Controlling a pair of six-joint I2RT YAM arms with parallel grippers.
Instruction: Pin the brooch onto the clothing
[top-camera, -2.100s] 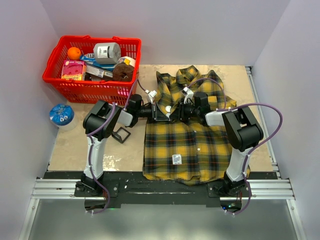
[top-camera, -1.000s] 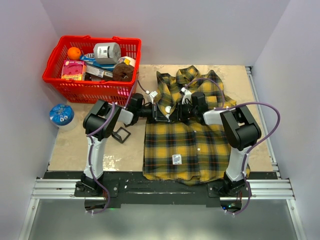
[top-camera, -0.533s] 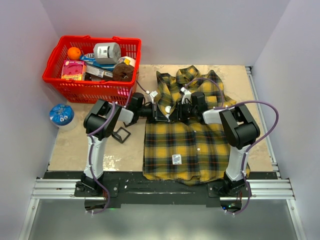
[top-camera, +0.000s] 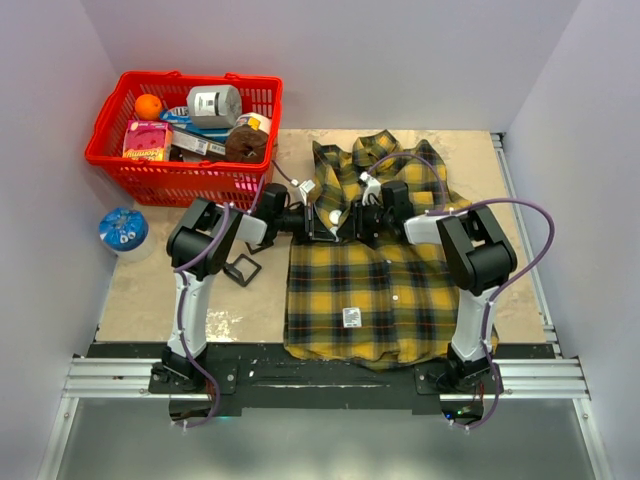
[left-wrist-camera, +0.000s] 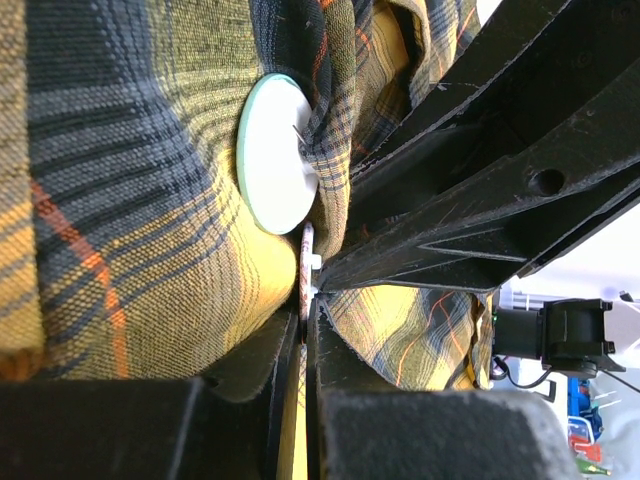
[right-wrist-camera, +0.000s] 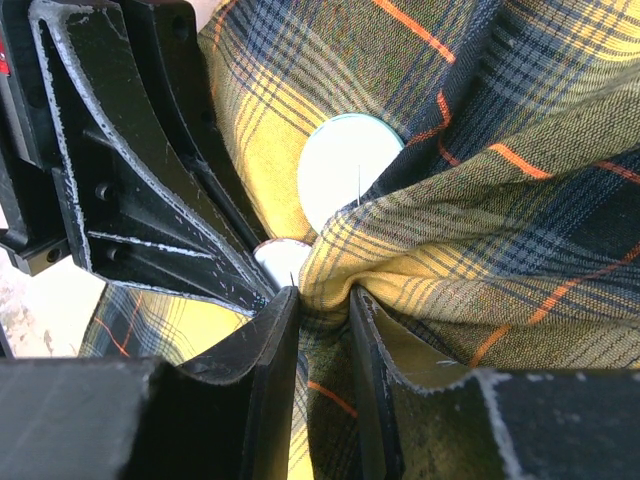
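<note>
Seen from my remote station, the plaid shirt (top-camera: 400, 300) lies spread on the right half of a worn beige tabletop (top-camera: 250, 310), collar toward the far wall and hem at the near edge, with a small white label (top-camera: 353, 318) near the hem. Pale lilac walls (top-camera: 350, 60) close in the table on three sides, and an aluminium rail (top-camera: 320, 378) carrying the arm bases runs along the front. Both arms meet over the shirt's chest. The right gripper (right-wrist-camera: 322, 300) is pinching a bunched fold of plaid between its fingers. The left gripper (left-wrist-camera: 305, 310) is pressed together on a small thin disc (left-wrist-camera: 306, 262), held edge-on just beside that fold. The brooch (left-wrist-camera: 278, 155), a white round piece with a thin pin showing, sits against the gathered cloth just beyond both sets of fingertips. A red basket (top-camera: 130, 165) of groceries stands at the far left corner. A black square frame (top-camera: 243, 268) lies near the left arm, and a blue-and-white round item (top-camera: 123, 230) sits at the left edge.
</note>
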